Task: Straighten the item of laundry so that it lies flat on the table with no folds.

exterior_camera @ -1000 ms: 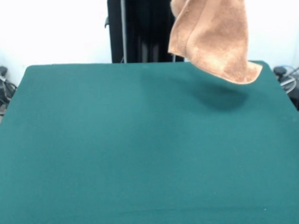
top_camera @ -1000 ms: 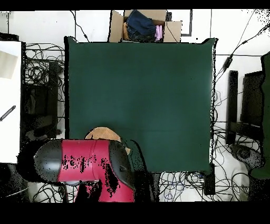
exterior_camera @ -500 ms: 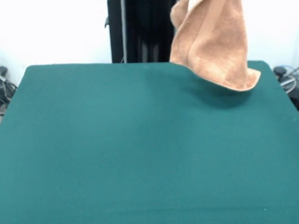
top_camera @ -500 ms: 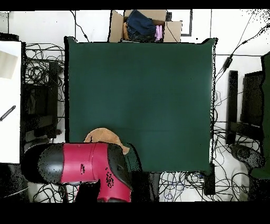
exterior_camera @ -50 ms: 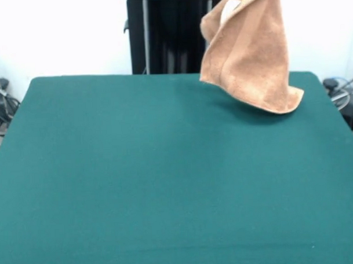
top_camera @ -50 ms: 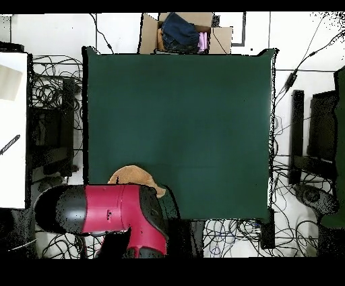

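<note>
Green desk (exterior_camera @ -50 ms: 166,178) bare; towel (exterior_camera @ -50 ms: 252,54) hangs above its far corner, top out of frame, lower corner probably just touching cloth. We judge it light, limp, non-slip; best held at two adjacent corners. Long axis near vertical, tip pointing down. Fingers under arm (top_camera @ -50 ms: 108,212), closed on the towel.

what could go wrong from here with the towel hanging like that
1. The towel hangs bunched and doubled over; lowered as is, it would likely land folded.
2. It hangs over the table's far corner, near the edge, so part could drape off.
3. The arm hides most of it from above.
</note>
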Robot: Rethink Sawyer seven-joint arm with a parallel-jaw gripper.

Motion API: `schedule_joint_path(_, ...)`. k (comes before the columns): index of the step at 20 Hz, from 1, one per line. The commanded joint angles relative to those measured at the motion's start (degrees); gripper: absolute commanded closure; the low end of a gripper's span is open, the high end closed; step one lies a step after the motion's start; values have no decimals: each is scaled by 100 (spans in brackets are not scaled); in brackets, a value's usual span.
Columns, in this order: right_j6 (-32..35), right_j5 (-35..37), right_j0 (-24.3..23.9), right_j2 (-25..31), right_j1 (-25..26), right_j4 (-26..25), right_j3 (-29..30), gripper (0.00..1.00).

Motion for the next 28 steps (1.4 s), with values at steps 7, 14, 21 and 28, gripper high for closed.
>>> schedule_joint_path(7,1427,-899,-308,-3,475,426,886,100)
schedule_joint_path(14,596,-1334,-1014,355,776,620,1029,100)
schedule_joint_path(21,81,-1712,-1689,830,1180,625,1023,100)
schedule_joint_path(28,-92,-1746,-2061,1141,1415,442,872,100)
